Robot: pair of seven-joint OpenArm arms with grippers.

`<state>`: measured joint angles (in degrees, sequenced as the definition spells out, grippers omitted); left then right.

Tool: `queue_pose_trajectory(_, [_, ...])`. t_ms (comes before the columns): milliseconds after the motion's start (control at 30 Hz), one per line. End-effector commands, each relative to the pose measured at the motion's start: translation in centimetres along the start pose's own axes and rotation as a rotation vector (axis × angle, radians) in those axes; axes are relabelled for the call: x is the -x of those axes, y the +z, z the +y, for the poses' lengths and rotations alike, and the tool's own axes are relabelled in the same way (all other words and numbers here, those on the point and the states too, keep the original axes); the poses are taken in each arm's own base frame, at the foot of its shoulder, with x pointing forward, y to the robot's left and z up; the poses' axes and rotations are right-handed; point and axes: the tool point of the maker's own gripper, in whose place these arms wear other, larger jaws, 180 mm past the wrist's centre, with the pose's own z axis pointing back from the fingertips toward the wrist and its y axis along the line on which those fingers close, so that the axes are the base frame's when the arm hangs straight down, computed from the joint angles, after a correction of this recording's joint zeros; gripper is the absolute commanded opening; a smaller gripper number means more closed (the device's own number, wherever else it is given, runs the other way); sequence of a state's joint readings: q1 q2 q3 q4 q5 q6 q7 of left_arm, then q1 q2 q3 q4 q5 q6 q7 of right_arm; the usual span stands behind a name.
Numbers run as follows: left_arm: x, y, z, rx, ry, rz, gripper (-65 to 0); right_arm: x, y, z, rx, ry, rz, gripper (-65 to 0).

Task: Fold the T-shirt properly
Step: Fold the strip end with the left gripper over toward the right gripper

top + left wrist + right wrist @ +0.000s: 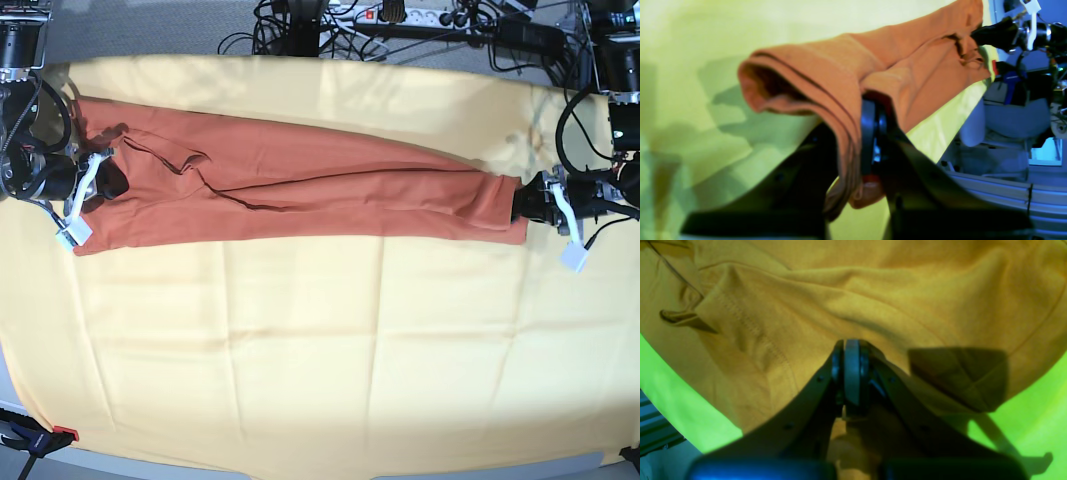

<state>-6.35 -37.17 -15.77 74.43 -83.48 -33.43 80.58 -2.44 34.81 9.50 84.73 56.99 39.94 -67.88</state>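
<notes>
The rust-orange T-shirt (300,190) lies stretched into a long narrow band across the far part of the table. At its right end in the base view, my left gripper (522,200) is shut on a bunched edge. Up close, folded layers of the T-shirt (907,50) drape over the left gripper (870,133), pinched between its black fingers. My right gripper (108,180) holds the band's other end. In the right wrist view its jaws are pressed together at the right gripper (851,350), with the T-shirt (840,290) wrinkled in front of and beneath it.
A large pale yellow cloth (300,350) covers the table under the shirt. Cables and a power strip (400,20) lie beyond the far edge. A red-tipped clamp (40,438) sits at the near left corner. The right arm (1000,33) shows in the left wrist view.
</notes>
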Motion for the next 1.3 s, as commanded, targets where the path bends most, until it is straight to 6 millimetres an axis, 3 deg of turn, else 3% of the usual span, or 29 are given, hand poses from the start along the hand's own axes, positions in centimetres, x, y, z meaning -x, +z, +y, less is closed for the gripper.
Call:
queue_pose_trajectory(0, [-2.0,0.9,-0.9,0.005,-0.059,-0.038,-65.0,-0.8,1.0,-0.9,0.029,0.018,-0.017,-65.0])
queue_pose_trajectory(200, [-3.3,0.5,-4.2,0.030,-0.200,-0.039,-65.0,-0.8,0.9,-0.9,0.029,0.017,-0.017,-65.0])
queue_pose_trajectory(333, [-2.9,-0.4,-6.7,0.068,-0.258,-0.034,-65.0,-0.8,0.9,-0.8,0.027,0.017,-0.018,-65.0])
queue_pose_trajectory(467, [-1.6,-2.5,-9.1,0.151,-0.272,-0.063,-65.0,-0.8,0.9,-0.8,0.027,0.016,-0.018,-65.0])
queue_pose_trajectory(900, [-1.8,-8.9,-15.9,0.418,-0.263,-0.244,-65.0,-0.4,0.8,-0.7,0.023,0.012,-0.009,-65.0])
queue_pose_trajectory(1267, [-0.8,-13.7,-18.6,0.431,-0.265,-0.216,-65.0,-0.3,0.8,-0.7,0.024,0.012,-0.005,-65.0])
